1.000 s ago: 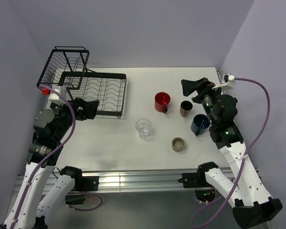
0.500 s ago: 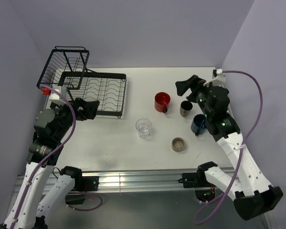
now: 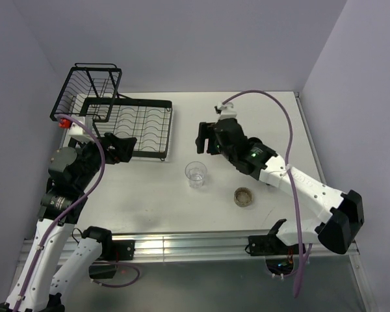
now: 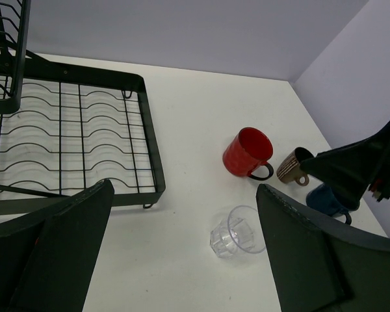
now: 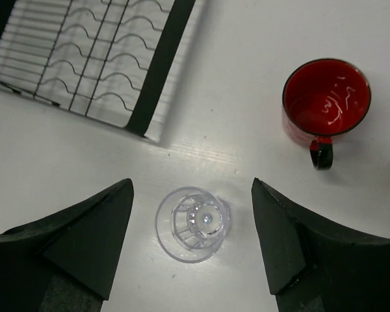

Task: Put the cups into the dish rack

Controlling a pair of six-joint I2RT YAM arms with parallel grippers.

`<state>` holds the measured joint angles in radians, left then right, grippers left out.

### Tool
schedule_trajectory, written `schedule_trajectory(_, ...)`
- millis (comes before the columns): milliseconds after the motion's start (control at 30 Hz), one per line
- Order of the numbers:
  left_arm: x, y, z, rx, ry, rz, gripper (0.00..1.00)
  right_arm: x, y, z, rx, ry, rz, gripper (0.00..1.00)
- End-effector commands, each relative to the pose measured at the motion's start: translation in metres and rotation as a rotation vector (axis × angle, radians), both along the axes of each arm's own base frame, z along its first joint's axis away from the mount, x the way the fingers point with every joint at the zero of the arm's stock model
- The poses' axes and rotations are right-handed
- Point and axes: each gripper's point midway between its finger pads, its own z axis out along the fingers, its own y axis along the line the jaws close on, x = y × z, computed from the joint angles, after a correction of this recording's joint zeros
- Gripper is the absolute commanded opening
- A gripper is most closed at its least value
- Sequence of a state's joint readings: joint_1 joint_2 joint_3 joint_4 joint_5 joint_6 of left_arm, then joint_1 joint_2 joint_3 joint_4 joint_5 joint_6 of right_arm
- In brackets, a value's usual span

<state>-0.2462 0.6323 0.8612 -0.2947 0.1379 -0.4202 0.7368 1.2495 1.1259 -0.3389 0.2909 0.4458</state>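
The clear glass point(image 5: 194, 223) stands upright on the white table, and my right gripper point(image 5: 192, 188) hangs open above it, one finger on each side, not touching. In the top view this gripper point(image 3: 203, 138) sits just beyond the glass point(image 3: 195, 174) and hides the red mug. The red mug point(image 5: 325, 104) stands to the glass's far right. The left wrist view shows the red mug point(image 4: 249, 152), the tan cup point(image 4: 291, 166), the dark blue mug point(image 4: 325, 198) and the glass point(image 4: 239, 232). The low beige cup point(image 3: 244, 196) is near the front. My left gripper point(image 3: 120, 146) is open and empty beside the dish rack point(image 3: 127, 123).
The rack's tall wire basket point(image 3: 88, 91) rises at the back left, against the left wall. Its flat slotted tray point(image 5: 97, 58) lies left of the glass. The right arm's forearm point(image 3: 292, 182) stretches across the right half of the table, over the tan and blue cups.
My right arm has swung left from above the tan and blue cups to above the clear glass, and its jaws have narrowed a little. The left arm has not moved.
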Motion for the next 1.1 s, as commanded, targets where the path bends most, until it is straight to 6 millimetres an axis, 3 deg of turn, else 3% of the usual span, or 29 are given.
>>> schedule_trajectory(0,0.000,-0.002,0.012,-0.008,-0.049,-0.012,0.99,-0.004,0.014,-0.001,-0.073,-0.025,0.010,0.80)
schedule_trajectory(200,0.002,-0.003,0.010,-0.009,-0.037,-0.015,0.99,-0.013,0.046,-0.025,-0.134,0.018,0.080,0.73)
schedule_trajectory(433,0.003,-0.004,0.006,-0.006,-0.025,-0.016,0.99,-0.024,0.064,-0.058,-0.208,0.078,0.119,0.66)
schedule_trajectory(800,0.003,-0.004,0.006,-0.008,-0.023,-0.019,0.99,-0.057,0.077,-0.098,-0.296,0.153,0.161,0.59)
schedule_trajectory(1067,0.005,-0.005,0.003,-0.007,-0.012,-0.021,0.99,-0.066,0.079,-0.126,-0.362,0.199,0.159,0.52)
